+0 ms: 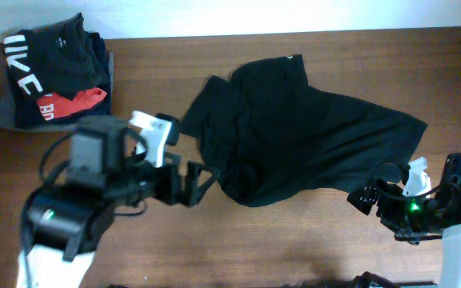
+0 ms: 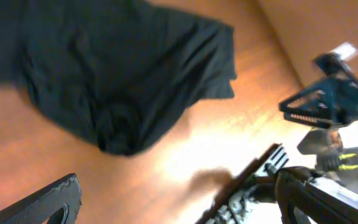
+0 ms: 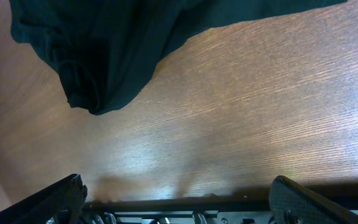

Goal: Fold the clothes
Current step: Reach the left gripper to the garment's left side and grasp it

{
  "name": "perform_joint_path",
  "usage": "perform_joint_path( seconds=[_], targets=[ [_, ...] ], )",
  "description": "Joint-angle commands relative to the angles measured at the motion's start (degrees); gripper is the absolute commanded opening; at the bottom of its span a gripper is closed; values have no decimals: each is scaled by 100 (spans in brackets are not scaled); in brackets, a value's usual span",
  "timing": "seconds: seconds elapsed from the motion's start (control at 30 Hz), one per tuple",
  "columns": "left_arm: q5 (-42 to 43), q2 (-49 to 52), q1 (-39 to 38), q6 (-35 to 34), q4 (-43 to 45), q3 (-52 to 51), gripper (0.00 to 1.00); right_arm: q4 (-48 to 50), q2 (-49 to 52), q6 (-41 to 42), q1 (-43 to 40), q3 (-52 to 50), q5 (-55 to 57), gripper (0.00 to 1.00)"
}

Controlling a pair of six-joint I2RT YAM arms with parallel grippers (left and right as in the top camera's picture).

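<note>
Here, the large crumpled black soft-fabric garment [image 1: 294,136] lies unfolded on the middle of the brown wooden tabletop [image 1: 294,248]. The left end effector [image 1: 201,179] gapes open, empty, just beside its left edge; the right end effector [image 1: 372,190], likewise open and empty, sits near its right corner.

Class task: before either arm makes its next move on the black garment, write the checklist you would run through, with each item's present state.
1. Left gripper open, holding nothing: ok.
2. Right gripper open, holding nothing: ok.
3. Black garment spread flat: not ok, bunched near the left gripper.
4. Garment lying wholly on the table: ok.
5. Folded pile apart from the garment: ok.
</note>
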Motion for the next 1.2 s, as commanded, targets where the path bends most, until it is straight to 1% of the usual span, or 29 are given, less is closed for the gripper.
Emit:
perform_joint_path(
  seconds=[0.0,0.07,0.13,0.17,0.27,0.33,0.53,0.7,0.87,0.93,1.03,1.17],
  targets=[
    [-1283,516,-501,-1493,-153,35,99,52,4,-63,22,-9,-116,99],
    [-1711,903,-841,-1858,-258,37,99,74,4,-63,22,-9,-114,99],
    [-1958,1272,-1113,-2026,-293,37,99,72,4,-63,22,-9,-114,99],
    [-2079,1451,-1222,-2146,-293,37,99,72,4,-66,22,-9,-114,99],
    [-2575,2083,-1510,-2809,-264,35,99,72,4,-63,22,-9,-114,99],
    [-2728,2496,-1633,-3005,-151,37,99,66,4,-63,22,-9,-114,99],
    [-2592,3571,-1690,-3014,221,37,99,26,4,-68,22,-9,-111,99],
    [-2566,4085,-1690,-3012,431,37,99,31,4,-85,22,-9,-111,99],
    [-2542,4172,-1690,-3014,855,37,99,31,4,-85,22,-9,-111,99],
    [-2385,4172,-1690,-3012,1003,61,97,28,4,-85,22,-9,-111,99],
    [-2308,4172,-1705,-3010,1084,94,90,33,4,-85,22,-9,-111,99],
    [-2312,4172,-1784,-2918,1189,131,89,50,4,-85,22,-9,-111,99]
  ],
)
